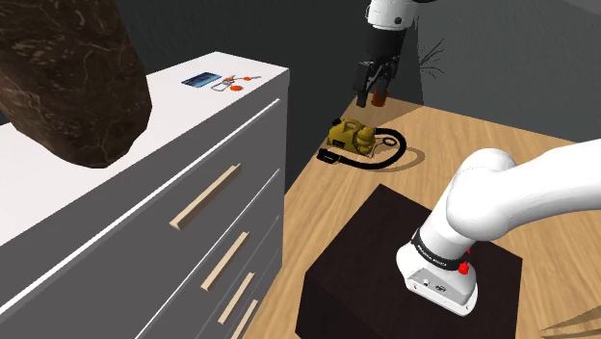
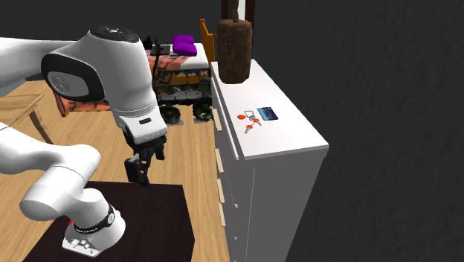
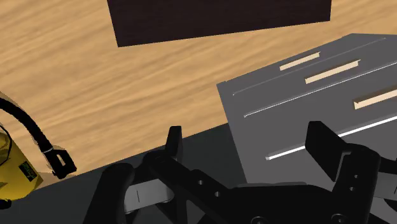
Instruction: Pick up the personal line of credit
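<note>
My claw (image 3: pixel 246 137) hangs wide and empty over the floor (image 3: pixel 159 83) beside the dresser (image 1: pixel 116 164). The card (image 1: pixel 202 80) lies on the dresser top, by what may be keys (image 1: pixel 231 84), well apart from me.

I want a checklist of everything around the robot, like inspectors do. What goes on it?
Surface: flat white dresser top, over drawers with pale handles.
Job's things: small blue rectangular card lying flat on the dresser top, near its far end in the shoulder view.
Clutter: little orange and white bits beside the card; big brown rock-like lump at the other end.
Grippers: black two-finger tool open, holding nothing, hanging over the floor away from the card.
Cables: black cable looping from a yellow machine.
Surroundings: wooden plank floor, black box stand, dark walls, purple cushion far off.
</note>
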